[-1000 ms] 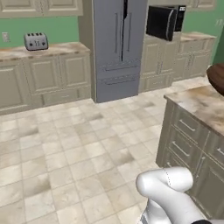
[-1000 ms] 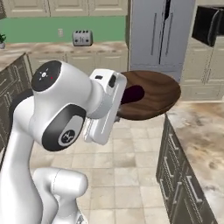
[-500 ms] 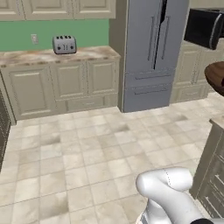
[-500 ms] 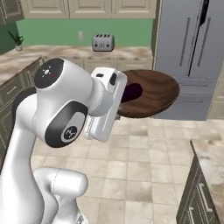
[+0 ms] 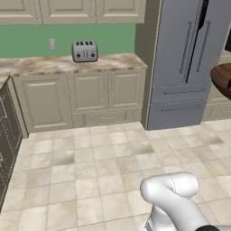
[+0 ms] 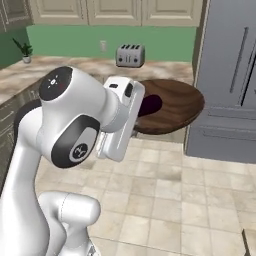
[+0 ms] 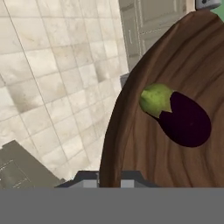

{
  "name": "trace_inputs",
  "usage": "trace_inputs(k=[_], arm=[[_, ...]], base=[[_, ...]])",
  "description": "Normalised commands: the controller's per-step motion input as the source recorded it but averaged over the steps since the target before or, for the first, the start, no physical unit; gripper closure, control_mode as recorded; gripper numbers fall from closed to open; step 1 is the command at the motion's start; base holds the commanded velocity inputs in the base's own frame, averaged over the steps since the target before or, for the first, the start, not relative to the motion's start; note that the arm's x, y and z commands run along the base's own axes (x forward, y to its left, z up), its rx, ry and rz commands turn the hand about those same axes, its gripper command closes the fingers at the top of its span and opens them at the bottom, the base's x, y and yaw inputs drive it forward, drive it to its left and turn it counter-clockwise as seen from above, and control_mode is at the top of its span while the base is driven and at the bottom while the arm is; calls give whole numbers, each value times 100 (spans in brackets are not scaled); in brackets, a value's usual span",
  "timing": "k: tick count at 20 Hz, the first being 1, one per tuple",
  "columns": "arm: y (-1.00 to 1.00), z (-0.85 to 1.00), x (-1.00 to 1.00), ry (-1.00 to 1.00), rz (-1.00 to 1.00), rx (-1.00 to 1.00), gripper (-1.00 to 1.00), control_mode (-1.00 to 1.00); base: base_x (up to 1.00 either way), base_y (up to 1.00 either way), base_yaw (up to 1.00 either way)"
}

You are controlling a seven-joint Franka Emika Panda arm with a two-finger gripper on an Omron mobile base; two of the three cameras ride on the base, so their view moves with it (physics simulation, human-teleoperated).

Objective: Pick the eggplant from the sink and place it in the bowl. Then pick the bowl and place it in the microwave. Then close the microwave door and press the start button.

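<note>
The tool (image 7: 109, 177), at the hand view's bottom edge, is clamped on the bowl (image 7: 175, 127) rim, carrying it above the floor. The eggplant (image 7: 179, 116) lies inside; microwave placement, door closing and start button remain.

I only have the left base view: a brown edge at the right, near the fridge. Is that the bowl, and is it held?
Observer: Yes, the bowl; in the right base view it hangs off the floor at the gripper.
Operator: Eggplant inside?
Observer: Yes. The hand view shows the eggplant lying in it, green cap toward the rim.
Operator: What's behind it?
Observer: A toaster on the counter.
</note>
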Motion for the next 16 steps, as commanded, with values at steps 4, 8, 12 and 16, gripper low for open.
trace_inputs(k=[4,8,12,16], arm=[[0,0,0,0,0,0,100,100],[0,0,0,0,0,0,100,100],[0,0,0,0,0,0,100,100],[0,0,0,0,0,0,100,100]], base=[[100,-50,18],[100,-60,-1],[97,-63,-35],[44,-80,-53]])
